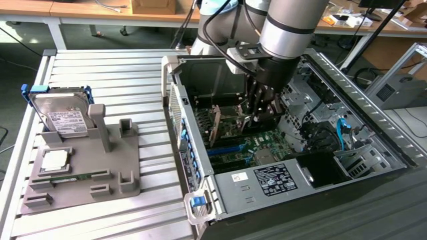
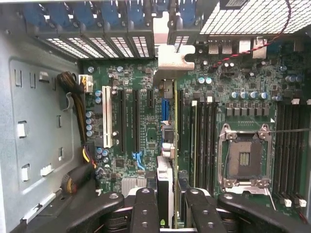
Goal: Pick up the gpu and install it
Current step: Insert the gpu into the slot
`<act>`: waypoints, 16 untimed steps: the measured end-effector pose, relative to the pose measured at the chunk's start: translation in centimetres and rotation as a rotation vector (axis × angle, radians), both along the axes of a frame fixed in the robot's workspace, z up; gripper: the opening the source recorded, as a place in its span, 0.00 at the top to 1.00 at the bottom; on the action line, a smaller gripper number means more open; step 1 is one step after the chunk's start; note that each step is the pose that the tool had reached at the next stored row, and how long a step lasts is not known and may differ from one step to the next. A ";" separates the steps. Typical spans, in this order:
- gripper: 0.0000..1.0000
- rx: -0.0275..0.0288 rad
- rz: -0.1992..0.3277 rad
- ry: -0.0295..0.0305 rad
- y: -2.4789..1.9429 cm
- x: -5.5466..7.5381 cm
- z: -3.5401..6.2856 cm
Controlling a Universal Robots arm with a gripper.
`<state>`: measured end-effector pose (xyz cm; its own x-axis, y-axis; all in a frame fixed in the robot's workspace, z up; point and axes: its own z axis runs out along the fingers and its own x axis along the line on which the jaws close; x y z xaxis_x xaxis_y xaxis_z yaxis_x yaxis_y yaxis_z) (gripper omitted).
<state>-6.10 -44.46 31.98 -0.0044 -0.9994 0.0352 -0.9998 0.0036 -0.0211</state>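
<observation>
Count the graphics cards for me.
1: the graphics card, gripped edge-on to the wrist camera by the hand, inside the open case. Another could be hidden behind the arm.

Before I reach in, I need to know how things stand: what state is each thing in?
Claw: inside the case, shut on the card.
Card: gripped, edge-on over the board.
Board: mounted in the case.
Case: open.
CPU socket: no cooler on it.
Drive: upright in the holder.
</observation>
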 end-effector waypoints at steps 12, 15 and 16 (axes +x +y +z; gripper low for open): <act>0.73 -0.0002 0.000 -0.0001 0.00 -1.2 -0.81; 0.73 -0.0001 0.000 -0.0001 0.00 -1.4 -0.90; 0.73 -0.0001 0.000 -0.0001 0.00 -1.5 -0.91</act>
<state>-7.64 -44.46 31.06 -0.0044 -0.9994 0.0354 -0.9998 0.0036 -0.0212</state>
